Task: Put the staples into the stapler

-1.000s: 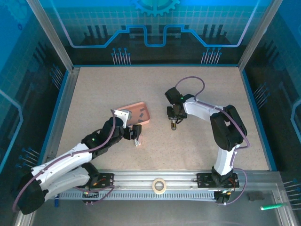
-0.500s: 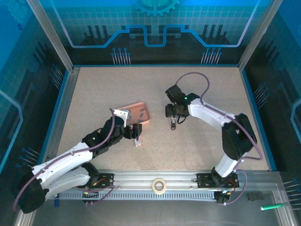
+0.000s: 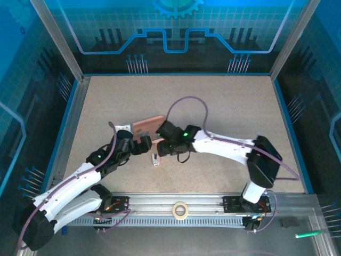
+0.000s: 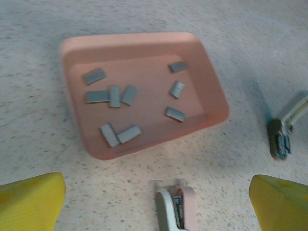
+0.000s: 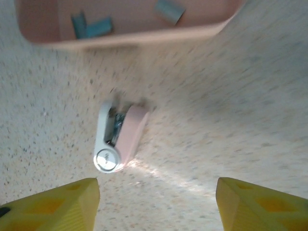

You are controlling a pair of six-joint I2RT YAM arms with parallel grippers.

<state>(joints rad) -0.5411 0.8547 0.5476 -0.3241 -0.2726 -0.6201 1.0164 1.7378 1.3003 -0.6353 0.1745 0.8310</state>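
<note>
Right wrist: right hand [image 5: 159, 192] open over stapler [image 5: 118, 139]; left hand [image 4: 158, 185] open by tray [image 4: 214, 91], 9 staples [image 4: 114, 96] untouched. Approach stage; next, steady stapler probably.

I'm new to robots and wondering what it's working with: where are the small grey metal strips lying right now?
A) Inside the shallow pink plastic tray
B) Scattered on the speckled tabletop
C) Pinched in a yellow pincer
A: in the left wrist view, the small grey metal strips all lie loose on the floor of the shallow pink plastic tray.
</note>
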